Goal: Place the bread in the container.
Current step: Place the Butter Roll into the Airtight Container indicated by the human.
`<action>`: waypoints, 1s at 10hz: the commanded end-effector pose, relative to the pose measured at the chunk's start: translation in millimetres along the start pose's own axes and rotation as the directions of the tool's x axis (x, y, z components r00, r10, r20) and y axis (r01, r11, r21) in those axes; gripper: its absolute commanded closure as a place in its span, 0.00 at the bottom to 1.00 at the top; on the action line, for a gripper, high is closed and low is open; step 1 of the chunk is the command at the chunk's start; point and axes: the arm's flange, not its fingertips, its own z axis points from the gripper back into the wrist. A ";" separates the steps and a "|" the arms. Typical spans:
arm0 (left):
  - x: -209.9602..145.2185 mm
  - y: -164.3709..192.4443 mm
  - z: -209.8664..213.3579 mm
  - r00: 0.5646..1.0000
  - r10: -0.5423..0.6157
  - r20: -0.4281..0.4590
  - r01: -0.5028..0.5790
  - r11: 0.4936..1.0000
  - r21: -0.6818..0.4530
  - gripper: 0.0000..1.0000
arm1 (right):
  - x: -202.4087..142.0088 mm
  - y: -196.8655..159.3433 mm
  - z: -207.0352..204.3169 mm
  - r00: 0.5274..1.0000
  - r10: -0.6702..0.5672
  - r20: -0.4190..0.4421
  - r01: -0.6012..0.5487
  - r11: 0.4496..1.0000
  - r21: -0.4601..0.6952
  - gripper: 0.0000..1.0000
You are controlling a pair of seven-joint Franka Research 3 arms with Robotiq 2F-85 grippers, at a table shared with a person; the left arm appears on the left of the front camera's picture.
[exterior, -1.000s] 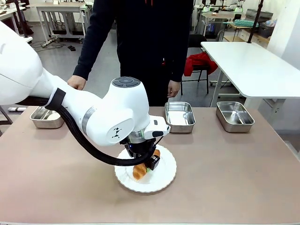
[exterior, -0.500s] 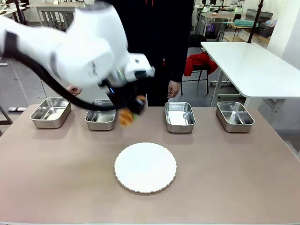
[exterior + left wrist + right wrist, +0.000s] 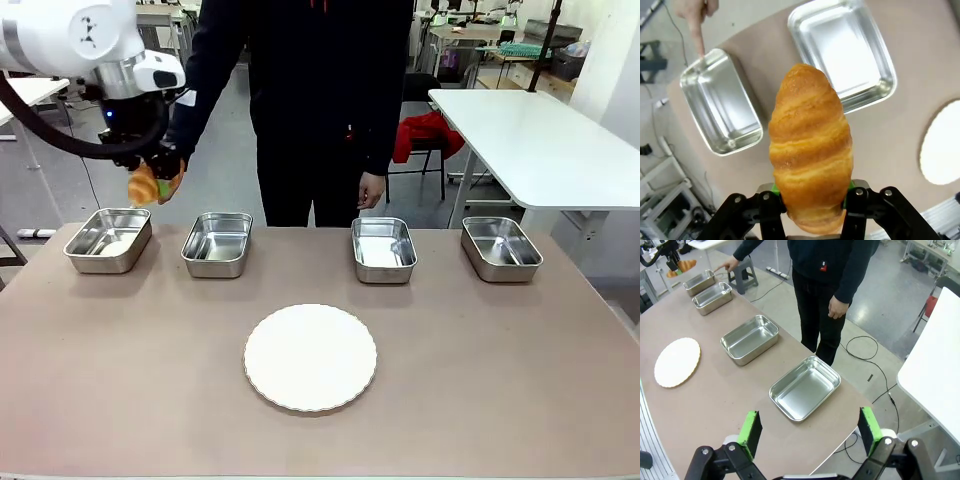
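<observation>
Your left hand (image 3: 152, 178) grips the bread (image 3: 143, 186) around its middle, long axis roughly level, in the air just above and behind the pan (image 3: 107, 240) a person's finger (image 3: 697, 37) touches; your right hand (image 3: 810, 432) gapes empty.

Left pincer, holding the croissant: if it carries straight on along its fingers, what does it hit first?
Probably bare table, in the gap between the two steel pans below the croissant. Depth is unclear, so either pan's rim is possible.
</observation>
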 end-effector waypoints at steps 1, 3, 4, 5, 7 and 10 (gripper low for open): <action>-6.4 0.7 -4.9 0.993 -0.056 0.101 0.059 0.998 -0.031 0.59 | 1.6 0.1 1.7 1.000 0.004 0.013 -0.004 1.000 0.003 0.00; 0.0 0.0 0.0 1.000 0.000 0.000 0.000 1.000 0.000 0.59 | 1.6 0.1 1.7 1.000 0.004 0.013 -0.004 1.000 0.003 0.00; 0.0 0.0 0.0 1.000 0.000 0.000 0.000 1.000 0.000 0.59 | 1.6 0.1 1.7 1.000 0.004 0.013 -0.004 1.000 0.003 0.00; 0.0 0.0 0.0 1.000 0.000 0.000 0.000 1.000 0.000 0.59 | 1.6 0.1 1.7 1.000 0.004 0.013 -0.004 1.000 0.003 0.00; 6.0 31.6 -4.1 1.000 0.019 0.005 -0.019 0.998 -0.064 0.59 | 1.6 0.1 1.7 1.000 0.004 0.013 -0.004 1.000 0.003 0.00; -3.6 118.0 -29.3 0.996 0.087 -0.028 -0.090 0.985 -0.148 0.59 | 1.6 0.1 1.7 1.000 0.004 0.013 -0.004 1.000 0.003 0.00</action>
